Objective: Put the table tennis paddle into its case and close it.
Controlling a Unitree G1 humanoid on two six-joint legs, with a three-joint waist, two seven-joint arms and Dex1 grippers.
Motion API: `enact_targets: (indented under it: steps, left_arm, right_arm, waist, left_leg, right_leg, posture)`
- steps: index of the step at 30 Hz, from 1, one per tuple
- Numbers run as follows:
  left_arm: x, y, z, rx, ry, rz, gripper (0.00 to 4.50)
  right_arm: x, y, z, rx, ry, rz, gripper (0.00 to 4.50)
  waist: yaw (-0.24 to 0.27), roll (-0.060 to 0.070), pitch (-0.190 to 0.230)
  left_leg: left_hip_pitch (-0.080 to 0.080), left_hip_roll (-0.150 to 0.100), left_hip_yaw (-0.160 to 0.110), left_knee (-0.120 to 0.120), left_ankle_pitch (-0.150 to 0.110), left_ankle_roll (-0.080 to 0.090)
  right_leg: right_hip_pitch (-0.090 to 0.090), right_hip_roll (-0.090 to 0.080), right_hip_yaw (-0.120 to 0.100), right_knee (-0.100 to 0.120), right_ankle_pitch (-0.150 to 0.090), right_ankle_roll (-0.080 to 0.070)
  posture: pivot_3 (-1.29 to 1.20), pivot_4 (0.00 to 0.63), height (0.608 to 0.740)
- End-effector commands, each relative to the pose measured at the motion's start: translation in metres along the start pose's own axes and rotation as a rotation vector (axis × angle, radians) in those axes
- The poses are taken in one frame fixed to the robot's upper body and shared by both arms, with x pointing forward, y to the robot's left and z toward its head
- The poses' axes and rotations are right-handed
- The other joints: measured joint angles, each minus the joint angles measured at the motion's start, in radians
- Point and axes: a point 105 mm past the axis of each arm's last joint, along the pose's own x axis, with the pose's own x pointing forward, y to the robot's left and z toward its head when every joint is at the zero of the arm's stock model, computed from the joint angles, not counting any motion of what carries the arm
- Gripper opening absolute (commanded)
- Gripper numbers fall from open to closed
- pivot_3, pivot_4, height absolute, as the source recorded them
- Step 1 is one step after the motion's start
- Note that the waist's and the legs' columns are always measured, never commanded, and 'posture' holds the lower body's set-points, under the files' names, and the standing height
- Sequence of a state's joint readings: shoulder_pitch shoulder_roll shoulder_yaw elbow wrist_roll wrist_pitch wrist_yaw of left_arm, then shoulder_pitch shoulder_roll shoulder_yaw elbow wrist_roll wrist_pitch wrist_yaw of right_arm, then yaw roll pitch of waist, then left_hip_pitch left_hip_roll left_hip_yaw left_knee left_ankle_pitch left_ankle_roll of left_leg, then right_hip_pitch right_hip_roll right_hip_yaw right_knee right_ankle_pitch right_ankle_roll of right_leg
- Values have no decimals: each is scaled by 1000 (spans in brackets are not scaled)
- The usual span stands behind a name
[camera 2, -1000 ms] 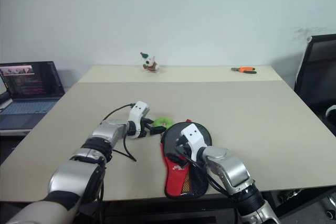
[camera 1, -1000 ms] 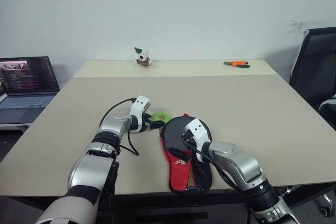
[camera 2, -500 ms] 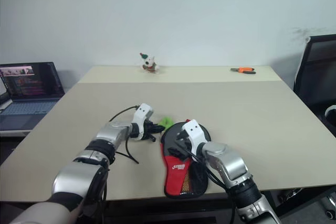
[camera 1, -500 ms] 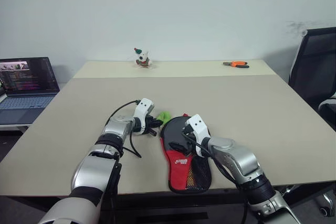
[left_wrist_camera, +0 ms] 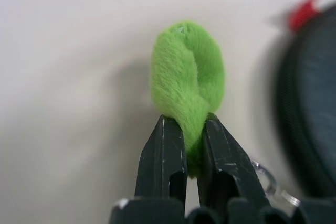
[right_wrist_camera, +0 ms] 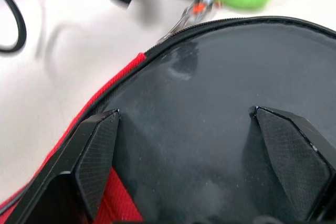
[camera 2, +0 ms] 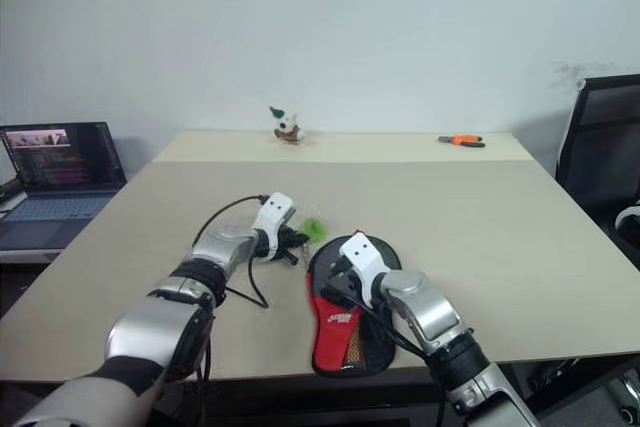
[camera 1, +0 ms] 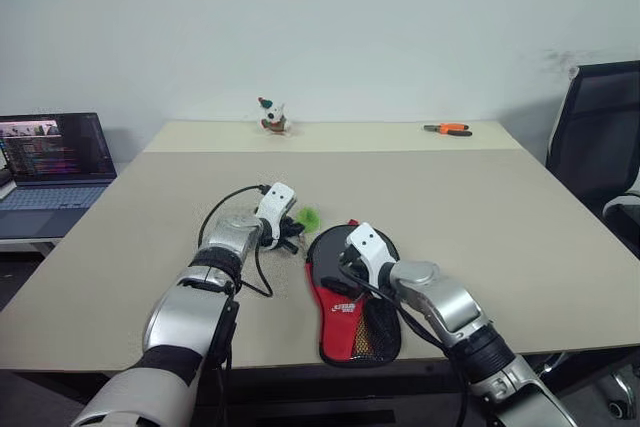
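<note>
Most of the job looks done: I see the case (camera 1: 352, 297) lying on the desk (camera 1: 480, 207), paddle presumably inside. My left fingers (left_wrist_camera: 163, 150) pinch its green ring pull (left_wrist_camera: 188, 85); right fingers (right_wrist_camera: 97, 150) spread wide over the case. Zipping remains.

Black-and-red case (camera 1: 355, 307), fuzzy bright green ring pull (left_wrist_camera: 187, 90), orange-handled pliers (camera 1: 449, 129).

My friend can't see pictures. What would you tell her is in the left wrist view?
The left tool has its two black fingers pinched shut on a fuzzy green ring pull, seen very close over a pale table. Beside it sits the rounded dark edge of the case, with a bit of red near its end.
</note>
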State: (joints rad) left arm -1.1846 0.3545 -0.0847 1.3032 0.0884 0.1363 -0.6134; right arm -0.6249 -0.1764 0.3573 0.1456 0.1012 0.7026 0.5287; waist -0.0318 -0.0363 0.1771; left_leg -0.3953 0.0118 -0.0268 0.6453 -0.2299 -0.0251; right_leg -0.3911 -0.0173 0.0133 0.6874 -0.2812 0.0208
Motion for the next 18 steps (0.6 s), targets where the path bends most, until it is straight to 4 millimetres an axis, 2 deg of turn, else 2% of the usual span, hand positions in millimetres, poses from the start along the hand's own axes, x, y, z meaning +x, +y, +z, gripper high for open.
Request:
enact_targets:
  steps: [1,5,9,12,18]
  left_arm:
    - [-1,10,29,115,-57,103,9]
    - [1,11,44,184,-92,172,9]
    - [5,3,63,218,-140,201,9]
    - [8,-6,79,381,-160,220,9]
    - [13,-24,92,710,-166,226,9]
  right_arm:
    - [-1,6,-53,80,179,23,4500]
    - [-7,11,-62,77,209,32,4500]
    - [-18,16,-83,46,273,63,4500]
    - [-30,12,-99,38,319,55,4500]
    - [-38,13,-107,44,344,43,4500]
  waist:
    - [1,0,-1]
    - [1,-1,-2]
    - [3,-2,-2]
    - [4,-2,-3]
    - [7,-2,-5]
  left_leg:
    - [1,0,0,0,0,0]
    - [0,0,0,-1,0,0]
    - [-1,0,-2,-1,0,0]
    - [-1,-1,-2,-1,0,0]
    - [0,-1,-1,-1,0,0]
  right_leg:
    - [1,0,-1,-1,0,0]
    - [2,-1,-1,-3,0,0]
    - [2,-1,-2,-5,0,1]
    - [3,-1,-3,-6,1,2]
    - [3,-2,-2,-7,1,2]
  posture:
    - [0,150,740]
    - [0,150,740]
    - [0,150,740]
    - [0,150,740]
    - [0,150,740]
